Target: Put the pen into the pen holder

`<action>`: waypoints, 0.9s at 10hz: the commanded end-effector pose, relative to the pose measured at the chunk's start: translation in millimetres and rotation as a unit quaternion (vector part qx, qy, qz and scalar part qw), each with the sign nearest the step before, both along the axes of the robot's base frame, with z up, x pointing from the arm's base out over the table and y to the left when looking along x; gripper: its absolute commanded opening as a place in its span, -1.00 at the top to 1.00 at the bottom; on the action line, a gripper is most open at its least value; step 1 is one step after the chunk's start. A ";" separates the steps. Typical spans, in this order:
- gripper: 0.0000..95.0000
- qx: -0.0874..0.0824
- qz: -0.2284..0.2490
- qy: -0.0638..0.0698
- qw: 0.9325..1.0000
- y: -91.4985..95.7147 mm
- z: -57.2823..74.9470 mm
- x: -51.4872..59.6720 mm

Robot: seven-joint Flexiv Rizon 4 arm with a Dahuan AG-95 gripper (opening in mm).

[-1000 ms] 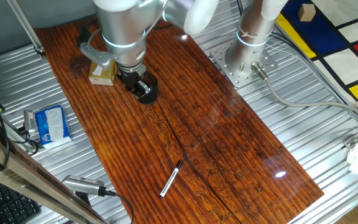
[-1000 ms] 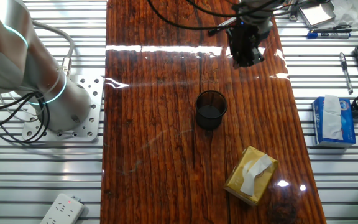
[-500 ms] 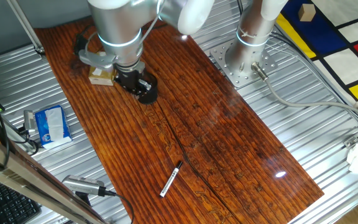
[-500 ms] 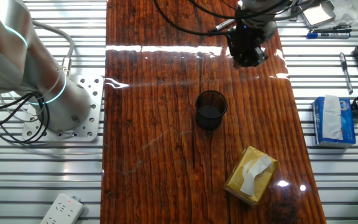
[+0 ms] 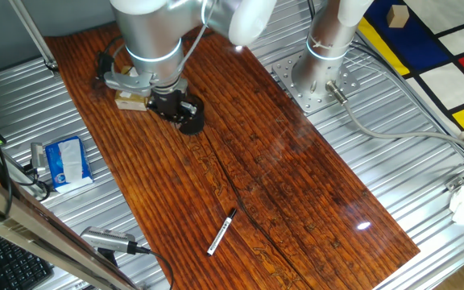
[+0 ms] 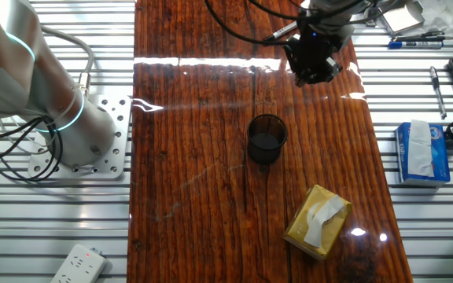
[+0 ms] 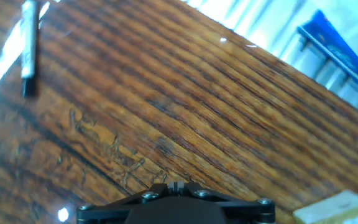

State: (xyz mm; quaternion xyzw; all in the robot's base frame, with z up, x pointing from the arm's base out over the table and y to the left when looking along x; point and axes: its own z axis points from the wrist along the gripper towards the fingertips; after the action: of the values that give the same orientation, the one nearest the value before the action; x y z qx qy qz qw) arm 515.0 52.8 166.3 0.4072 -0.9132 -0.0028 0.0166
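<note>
The pen is slim and white with a black end and lies on the wooden table near its front edge. It also shows at the top left of the hand view. The pen holder, a short black round cup, stands upright mid-table; in one fixed view the hand partly hides it. My gripper hangs above the table beside the holder, far from the pen, and also shows in both fixed views. In the hand view my gripper has its jaws together and holds nothing.
A yellow tissue pack sits on the table beyond the holder, also in one fixed view. A blue tissue pack and a grey tool with a cable lie off the table's edge. The arm's base plate is at the far side.
The hand has turned above the table near the holder. The pen, holder and yellow tissue pack have not moved.
</note>
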 end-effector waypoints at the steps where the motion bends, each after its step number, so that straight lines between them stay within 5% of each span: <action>1: 1.00 -0.004 -0.003 0.001 1.000 0.5 -0.4 0.2; 4: 1.00 -0.001 -0.022 0.010 1.000 8.0 -0.3 -4.7; 9: 1.00 -0.004 -0.079 0.013 0.997 68.9 -6.8 -25.9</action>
State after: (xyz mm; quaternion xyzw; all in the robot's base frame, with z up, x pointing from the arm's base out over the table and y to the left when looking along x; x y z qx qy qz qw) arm 487.3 119.4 160.2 0.3372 -0.9410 -0.0056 0.0280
